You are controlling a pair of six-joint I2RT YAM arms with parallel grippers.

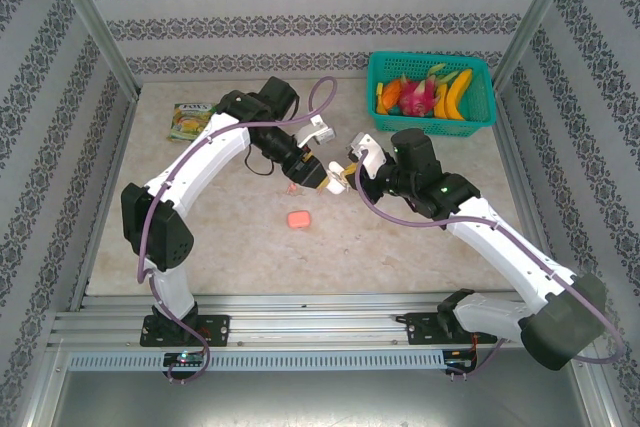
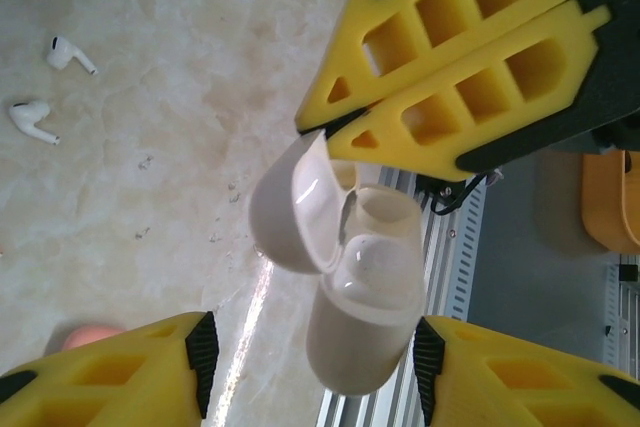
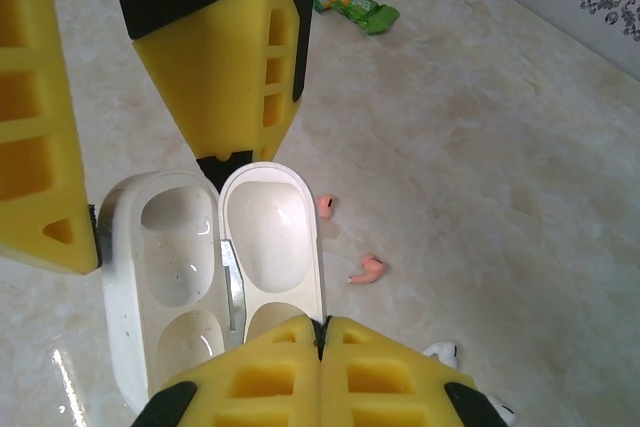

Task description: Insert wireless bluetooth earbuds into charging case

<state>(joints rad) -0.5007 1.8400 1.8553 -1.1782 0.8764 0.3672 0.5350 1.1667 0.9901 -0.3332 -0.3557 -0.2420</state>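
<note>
- We see the left gripper (image 2: 315,352) astride the white glossy plastic charging case (image 2: 370,287), jaws half wide.
- Our right gripper (image 3: 320,335) pinches its open lid (image 3: 270,227).
- Loose on the beige table (image 3: 500,147) lie pale pink stemmed earbuds (image 3: 368,269) and white stemmed earbuds (image 2: 35,119).

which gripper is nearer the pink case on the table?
Left. Left gripper is just beyond and right of the pink case; right gripper faces it from further right, both at the white case.
</note>
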